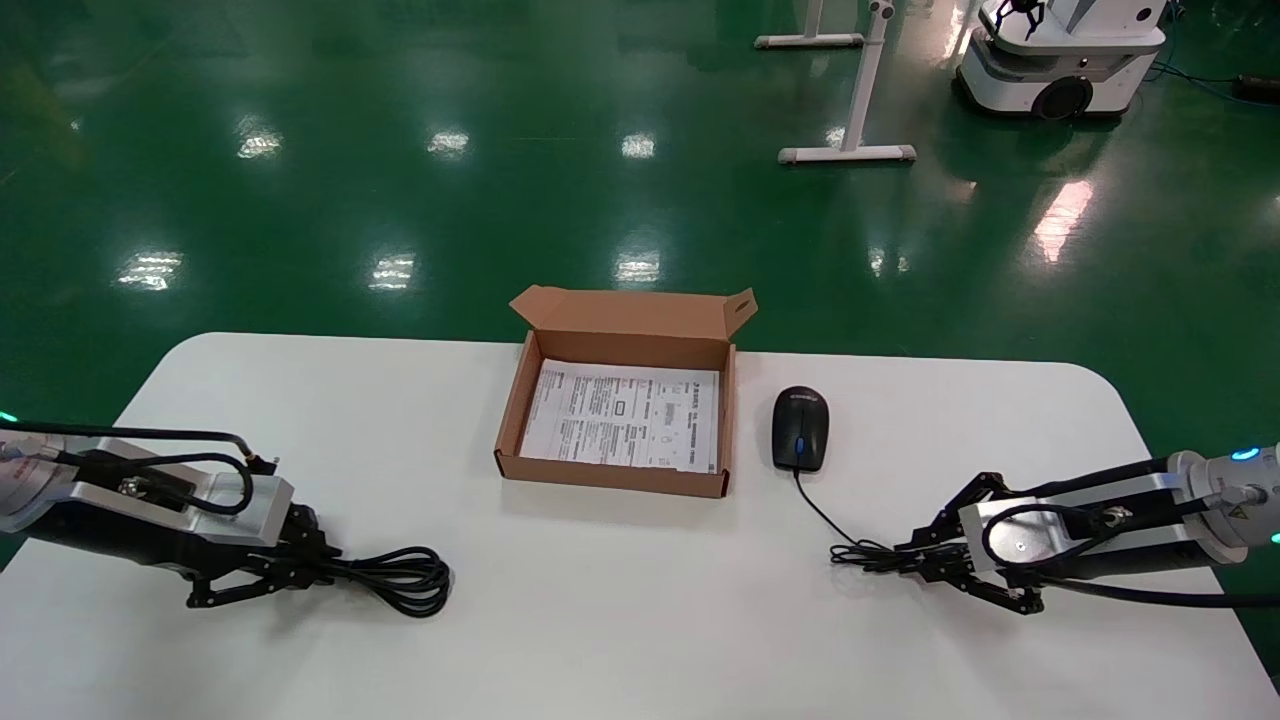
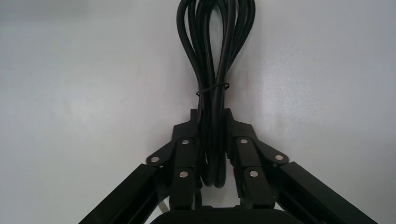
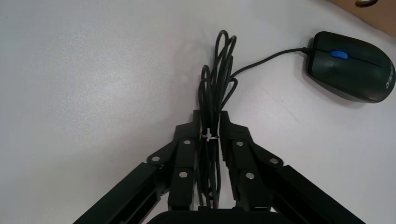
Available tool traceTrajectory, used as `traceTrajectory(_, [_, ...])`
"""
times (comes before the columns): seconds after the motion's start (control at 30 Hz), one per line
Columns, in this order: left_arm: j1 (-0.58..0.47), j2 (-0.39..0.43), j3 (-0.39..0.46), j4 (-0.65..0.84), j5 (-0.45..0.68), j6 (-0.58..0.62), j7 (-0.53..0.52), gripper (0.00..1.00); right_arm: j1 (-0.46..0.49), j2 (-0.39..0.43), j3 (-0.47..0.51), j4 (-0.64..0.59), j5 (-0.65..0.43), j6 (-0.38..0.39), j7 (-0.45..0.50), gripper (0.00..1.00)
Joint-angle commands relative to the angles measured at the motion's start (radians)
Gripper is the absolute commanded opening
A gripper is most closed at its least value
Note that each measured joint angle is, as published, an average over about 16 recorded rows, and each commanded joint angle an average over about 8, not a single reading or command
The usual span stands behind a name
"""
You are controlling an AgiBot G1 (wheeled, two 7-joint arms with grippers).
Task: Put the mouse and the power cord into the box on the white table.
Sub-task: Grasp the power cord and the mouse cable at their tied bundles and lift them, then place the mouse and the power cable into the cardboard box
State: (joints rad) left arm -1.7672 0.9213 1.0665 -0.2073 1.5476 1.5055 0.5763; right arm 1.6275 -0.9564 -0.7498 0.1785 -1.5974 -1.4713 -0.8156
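So nothing is boxed yet: your left gripper (image 2: 212, 135) clamps the power cord (image 1: 400, 578), your right gripper (image 3: 211, 135) pinches the mouse (image 1: 800, 428) cable bundle, box (image 1: 512, 420) beyond both tools

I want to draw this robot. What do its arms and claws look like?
Both arms are silver and black, with looping black cables and small glowing teal lights. The left gripper and right gripper are black claws built from thin hinged bars, with round silver rivets on the fingers.
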Motion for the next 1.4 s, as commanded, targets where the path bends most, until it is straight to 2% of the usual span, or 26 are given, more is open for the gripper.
traceTrajectory(0.03, [0.0,0.0,0.0,-0.001,-0.001,0.0,0.0,0.0,0.0,0.0,0.0,0.0,0.0,0.001,0.0,0.0])
traceTrajectory(0.37, [-0.018,-0.018,-0.028,0.006,-0.044,0.026,-0.015,0.0,0.02,0.011,0.008,0.002,0.009,-0.007,0.007,0.0])
traceTrajectory(0.5, [-0.058,-0.052,-0.082,0.025,-0.123,0.035,-0.061,0.0,0.083,0.031,0.026,0.009,0.03,-0.019,0.031,0.0])
traceTrajectory(0.7, [-0.149,-0.075,-0.206,0.062,-0.299,-0.02,-0.2,0.0,0.209,0.026,0.06,0.026,0.07,-0.011,0.091,0.0])
traceTrajectory(0.83, [-0.199,-0.051,-0.272,0.044,-0.393,-0.084,-0.271,0.0,0.273,-0.015,0.082,0.033,0.099,0.014,0.123,0.0])
traceTrajectory(0.97, [-0.228,-0.019,-0.306,-0.013,-0.437,-0.15,-0.304,0.0,0.308,-0.074,0.099,0.034,0.122,0.045,0.135,0.0])
traceTrajectory(1.13, [-0.25,0.0,-0.322,-0.103,-0.455,-0.206,-0.322,0.0,0.325,-0.147,0.11,0.025,0.14,0.081,0.131,0.0])
traceTrajectory(1.4, [-0.241,-0.012,-0.328,-0.195,-0.462,-0.227,-0.347,0.0,0.306,-0.245,0.114,-0.011,0.15,0.116,0.1,0.0])
